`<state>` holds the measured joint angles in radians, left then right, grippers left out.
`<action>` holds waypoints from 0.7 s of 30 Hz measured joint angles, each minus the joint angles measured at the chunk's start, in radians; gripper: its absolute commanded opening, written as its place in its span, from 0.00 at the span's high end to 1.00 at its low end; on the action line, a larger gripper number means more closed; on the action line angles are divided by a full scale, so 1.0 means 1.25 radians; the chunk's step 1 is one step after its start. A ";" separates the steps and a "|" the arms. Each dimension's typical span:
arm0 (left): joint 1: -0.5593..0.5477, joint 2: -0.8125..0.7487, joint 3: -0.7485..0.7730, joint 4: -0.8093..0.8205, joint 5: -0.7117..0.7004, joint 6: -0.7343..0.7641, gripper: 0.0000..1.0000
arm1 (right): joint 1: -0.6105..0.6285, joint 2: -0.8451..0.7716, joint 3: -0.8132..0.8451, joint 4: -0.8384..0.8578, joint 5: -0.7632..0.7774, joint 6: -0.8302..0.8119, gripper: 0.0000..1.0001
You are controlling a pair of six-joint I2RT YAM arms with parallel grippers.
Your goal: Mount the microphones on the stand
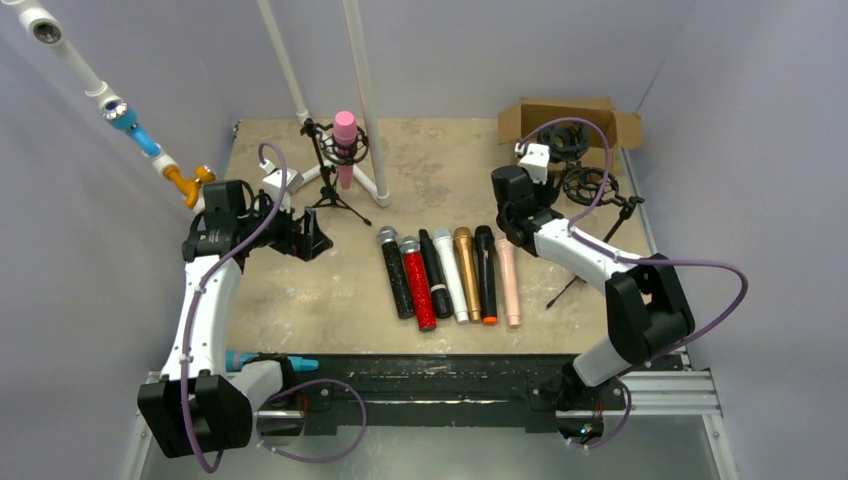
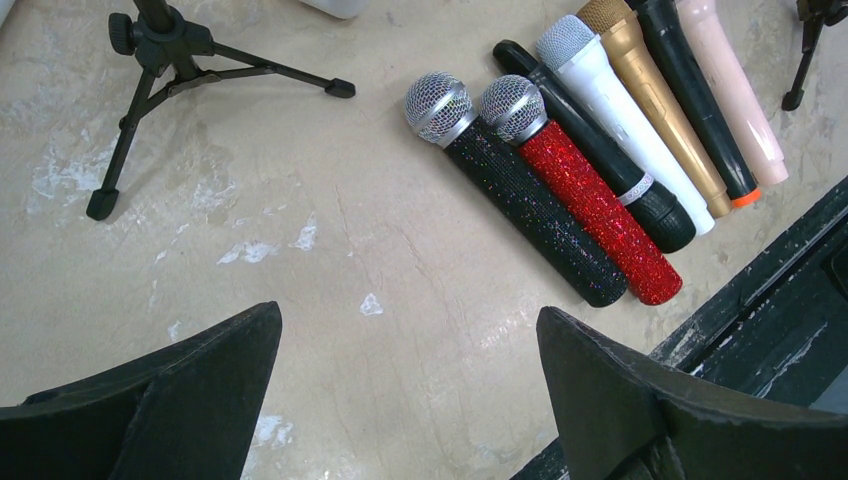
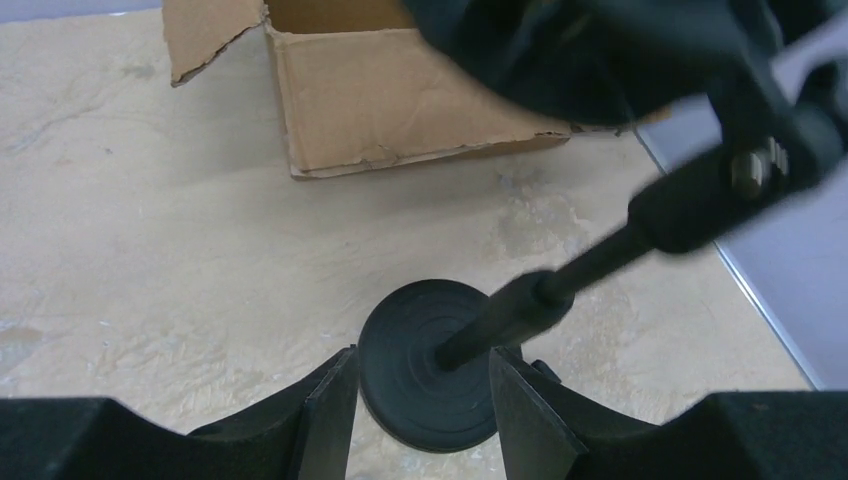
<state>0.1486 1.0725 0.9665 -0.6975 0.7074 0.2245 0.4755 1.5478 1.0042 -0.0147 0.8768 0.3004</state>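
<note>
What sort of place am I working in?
Probably a robot test cell, not a studio: plain walls enclose a scuffed tabletop, microphones lie in a row, and a torn cardboard box sits at the back.

The top camera looks steeply down from high behind the near edge of the table (image 1: 300, 290), taking in all of it, with the row of microphones (image 1: 450, 275) near mid-frame. The left wrist camera hangs low, close left of that row, which both views share. The right wrist camera, right of and beyond the row, looks closely down on a round stand base (image 3: 405, 340).
</note>
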 measured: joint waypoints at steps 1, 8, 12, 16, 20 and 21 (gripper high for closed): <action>0.000 0.000 0.000 0.000 0.000 0.000 0.00 | -0.002 0.000 -0.005 0.006 0.002 -0.005 0.45; 0.000 0.000 0.000 0.000 0.004 0.000 0.00 | -0.074 0.000 -0.009 0.055 0.003 -0.036 0.44; 0.000 0.001 0.000 0.000 0.005 0.000 0.00 | -0.107 0.002 -0.009 0.096 0.003 -0.062 0.42; 0.000 0.006 0.000 0.001 0.009 0.000 0.00 | -0.107 0.011 -0.009 0.117 0.003 -0.080 0.43; 0.000 0.014 0.000 0.001 0.011 -0.001 0.00 | -0.106 0.027 -0.009 0.157 0.003 -0.108 0.53; 0.000 0.016 0.000 0.001 0.011 -0.001 0.00 | -0.106 0.031 -0.009 0.170 0.003 -0.115 0.60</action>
<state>0.1486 1.0931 0.9665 -0.6964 0.7216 0.2237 0.3428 1.5864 0.9924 0.1978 0.8806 0.1566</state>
